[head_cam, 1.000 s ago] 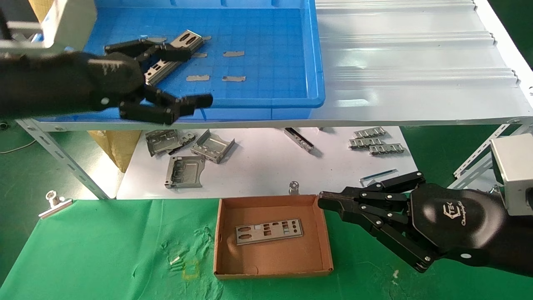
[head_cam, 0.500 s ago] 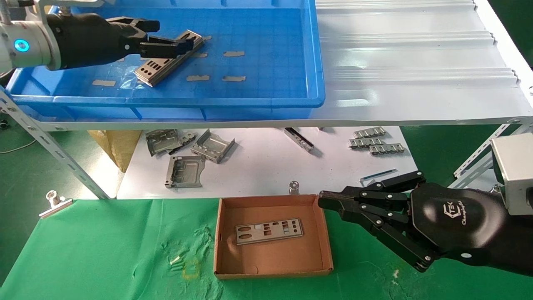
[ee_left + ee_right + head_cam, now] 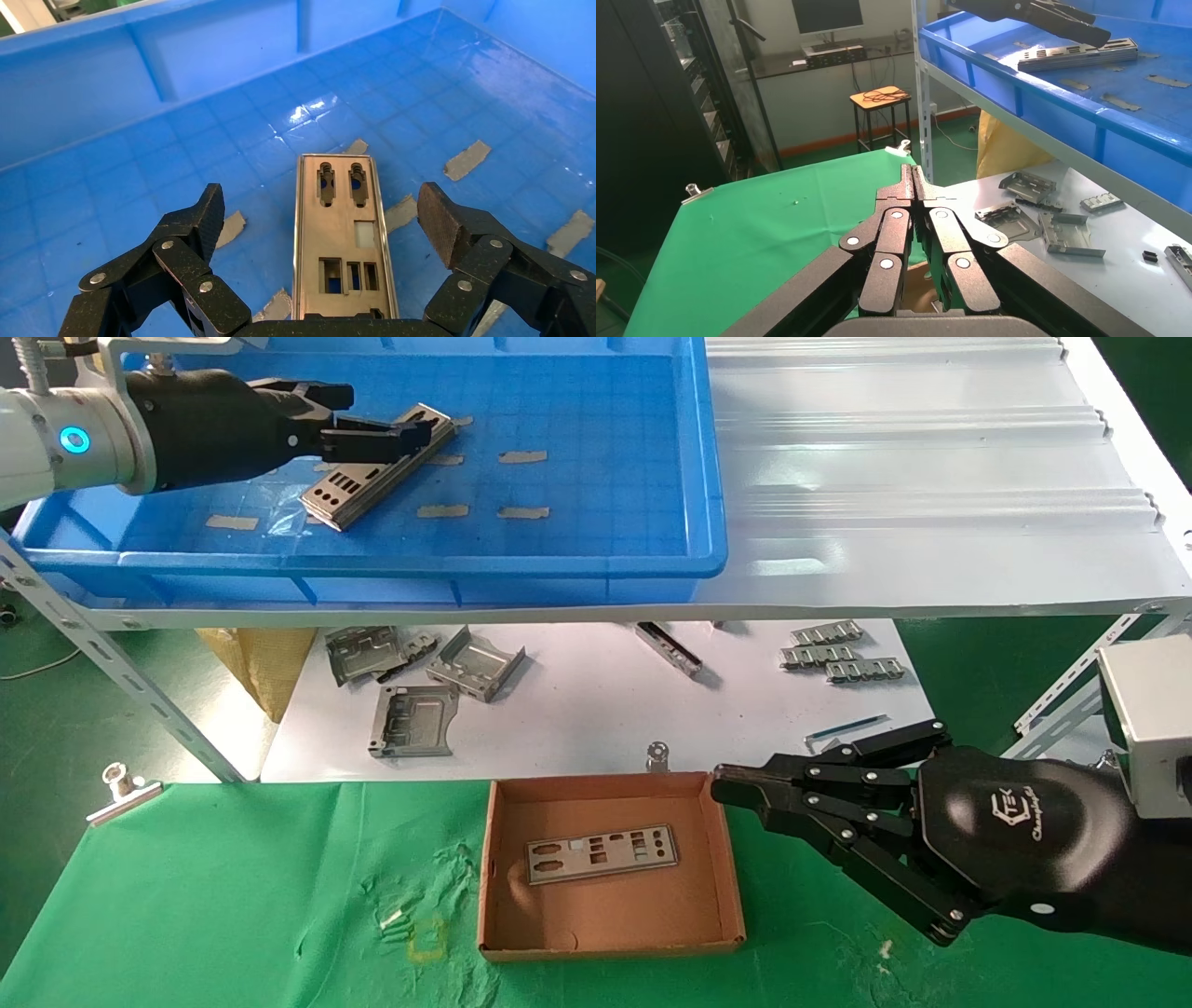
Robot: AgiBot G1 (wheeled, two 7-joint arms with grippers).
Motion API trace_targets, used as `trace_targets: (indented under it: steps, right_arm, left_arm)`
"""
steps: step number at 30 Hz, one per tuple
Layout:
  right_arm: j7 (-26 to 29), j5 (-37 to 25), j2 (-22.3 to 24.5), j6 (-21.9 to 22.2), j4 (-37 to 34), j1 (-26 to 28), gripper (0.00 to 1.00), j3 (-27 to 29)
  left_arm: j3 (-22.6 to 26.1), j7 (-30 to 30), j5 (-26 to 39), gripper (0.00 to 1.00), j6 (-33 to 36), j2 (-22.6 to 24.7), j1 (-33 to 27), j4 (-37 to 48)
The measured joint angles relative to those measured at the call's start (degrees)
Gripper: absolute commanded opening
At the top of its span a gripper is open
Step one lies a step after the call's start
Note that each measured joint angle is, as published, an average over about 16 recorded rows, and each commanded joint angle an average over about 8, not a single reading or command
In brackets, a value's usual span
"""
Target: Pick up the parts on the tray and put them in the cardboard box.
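Note:
A silver-grey punched plate (image 3: 380,467) lies on the floor of the blue tray (image 3: 605,477) on the shelf. My left gripper (image 3: 382,416) hovers over its far end, open and empty. In the left wrist view the plate (image 3: 344,239) lies lengthwise between the spread fingers (image 3: 439,221) of the left gripper (image 3: 325,219). A second plate (image 3: 601,852) lies flat in the brown cardboard box (image 3: 610,933) on the green cloth. My right gripper (image 3: 731,789) is shut and empty, parked beside the box's far right corner; it also shows in the right wrist view (image 3: 911,175).
Bits of tan tape (image 3: 521,457) stick to the tray floor. Under the shelf a white sheet (image 3: 577,719) holds bent grey brackets (image 3: 475,665) and ridged strips (image 3: 843,657). A metal clip (image 3: 121,791) sits at the cloth's left edge. Shelf struts (image 3: 130,682) slant down at left.
My left arm has swung from the tray's front wall down and back into the tray, then crept slightly right over the plate. The right arm has not moved.

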Motion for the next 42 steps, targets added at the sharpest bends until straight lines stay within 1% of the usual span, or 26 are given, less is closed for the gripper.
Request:
trace_targets:
  steps: [6, 7, 8, 42]
  right_arm:
    - [0.00, 0.00, 0.00, 0.00, 0.00, 0.00, 1.00, 0.00]
    - [0.00, 0.00, 0.00, 0.00, 0.00, 0.00, 1.00, 0.00]
    - [0.00, 0.00, 0.00, 0.00, 0.00, 0.00, 1.00, 0.00]
    - [0.00, 0.00, 0.00, 0.00, 0.00, 0.00, 1.00, 0.00]
  left_arm:
    - [-0.11, 0.84, -0.16, 0.13, 0.08, 0.31, -0.01, 1.32]
    - [-0.13, 1.00, -0.20, 0.04, 0.05, 0.36, 0.01, 1.47]
    - [-0.16, 1.18, -0.24, 0.00, 0.00, 0.40, 0.03, 1.60]
    - [-0.29, 5.46, -0.37, 0.00, -1.41, 1.45, -0.35, 3.25]
